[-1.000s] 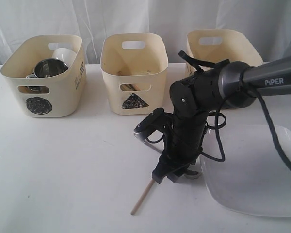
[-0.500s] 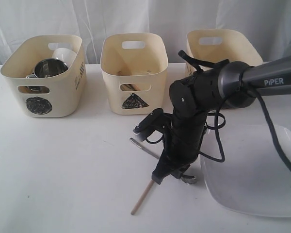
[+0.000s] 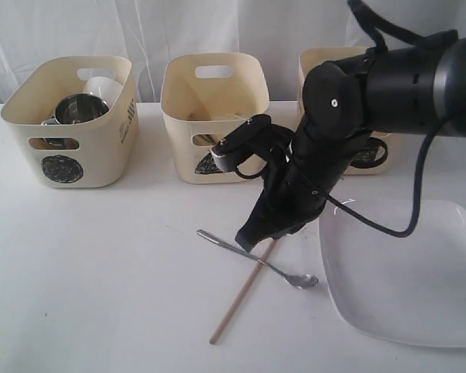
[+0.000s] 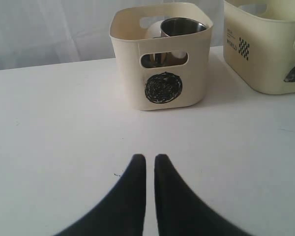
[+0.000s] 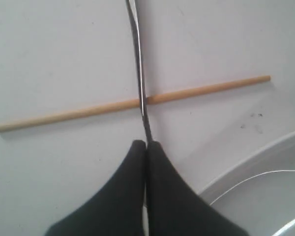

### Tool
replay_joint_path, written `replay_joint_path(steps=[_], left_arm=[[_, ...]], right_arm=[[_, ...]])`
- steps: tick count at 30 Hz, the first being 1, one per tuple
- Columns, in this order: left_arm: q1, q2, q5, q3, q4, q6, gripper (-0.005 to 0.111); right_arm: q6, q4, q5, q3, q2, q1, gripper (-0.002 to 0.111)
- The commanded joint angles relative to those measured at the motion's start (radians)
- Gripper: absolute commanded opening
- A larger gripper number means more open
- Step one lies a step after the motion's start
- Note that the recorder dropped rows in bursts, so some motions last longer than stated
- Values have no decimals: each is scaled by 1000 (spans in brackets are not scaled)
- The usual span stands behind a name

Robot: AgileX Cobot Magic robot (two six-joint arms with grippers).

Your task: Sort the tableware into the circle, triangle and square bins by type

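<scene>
Hanging low over the bare table, the left claw had its fingers drawn together but for a thin slit, with nothing between them. Beyond it stood the circle bin, holding a steel mug and, behind that, a white bowl. Next along the back row stood the triangle bin; what lay inside it was hard to make out. In front of that bin, on the open table, the spoon lay across the chopstick, the two forming a cross, with the spoon's bowl just beside the plate's edge. The right claw hung well above the crossing, its fingers pressed tight together, and the spoon's handle lay on the table below the tips. The right arm hid most of the square bin, leaving only its rim and part of a wall in sight. Farthest right, the white plate sat flat on the table, with the arm's cable hanging over its far left corner.
</scene>
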Motion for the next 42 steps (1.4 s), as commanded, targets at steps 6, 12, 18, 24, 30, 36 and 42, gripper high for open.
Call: replay_joint_path(steps=[6,12,18,24,30,36,42], left_arm=[[0,-5,-5,4,-11,-6,13],[0,-5,-5,4,-11,-6,13],[0,-5,-5,4,-11,-6,13],[0,-5,-5,4,-11,-6,13],[0,-5,-5,4,-11,-6,13],[0,-5,-5,4,-11,-6,13],[0,-5,-5,4,-11,-6,13]], right_arm=[[-3,12,-33,60,-32,1,0],[13,12,-82,98,-27,1,2],[26,35,-71,110,8,16,25],[26,98,-116,148,28,48,39],[26,97,-172,155,70,70,39],[26,95,-256,128,93,72,39],[8,77,-203,-1,160,72,39]])
